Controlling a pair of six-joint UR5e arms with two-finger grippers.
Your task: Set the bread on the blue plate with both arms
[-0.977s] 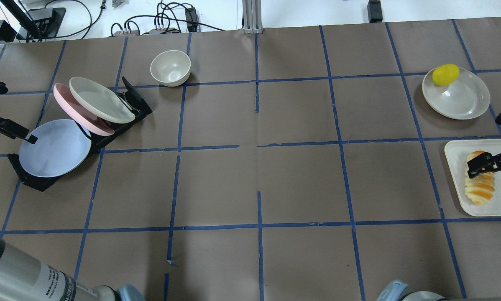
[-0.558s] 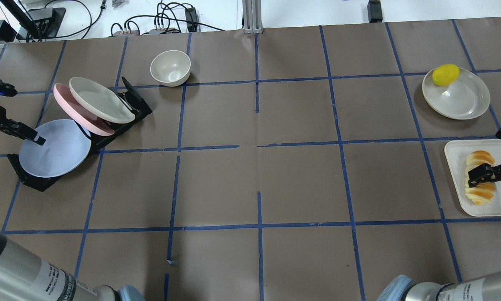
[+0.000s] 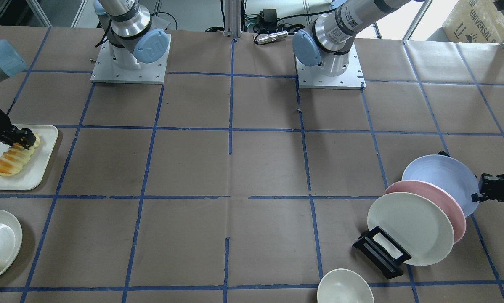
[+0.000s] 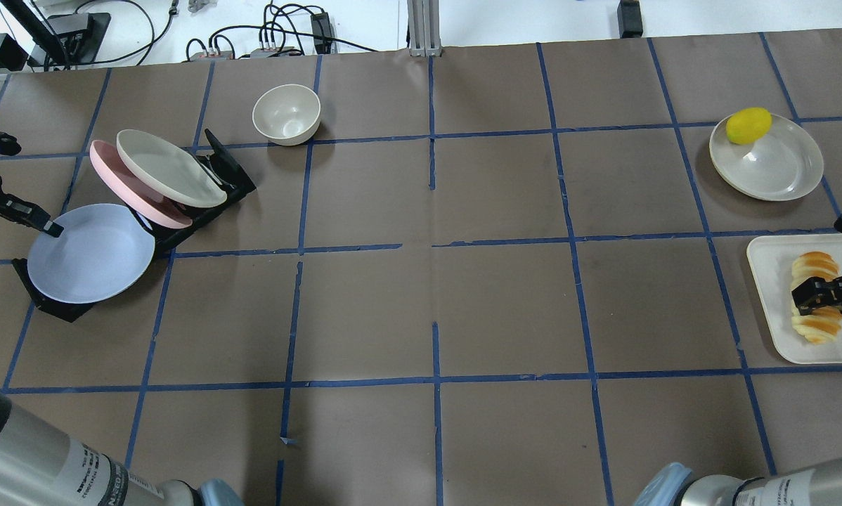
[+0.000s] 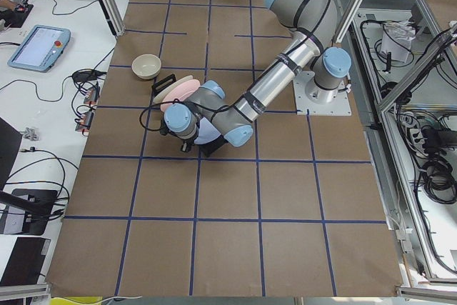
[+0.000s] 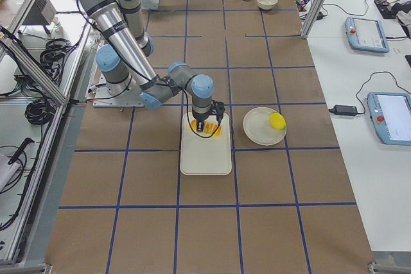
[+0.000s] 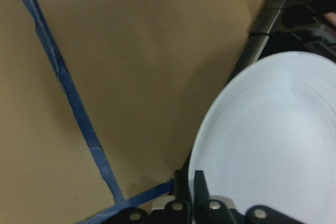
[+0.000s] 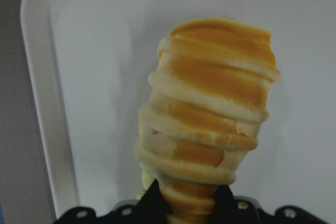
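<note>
Brown paper crossed by blue tape covers the desk. At its left end a black rack holds three tilted plates: the blue plate nearest the robot, then a pink plate and a cream plate. The left gripper pinches the blue plate's outer rim, its fingers pressed together on the edge in the wrist view. At the right end the bread is over a white tray; whether it rests there or is raised cannot be told. The right gripper is closing on the bread, one finger on either side. Beyond the tray a yellow fruit sits on a shallow cream dish.
</note>
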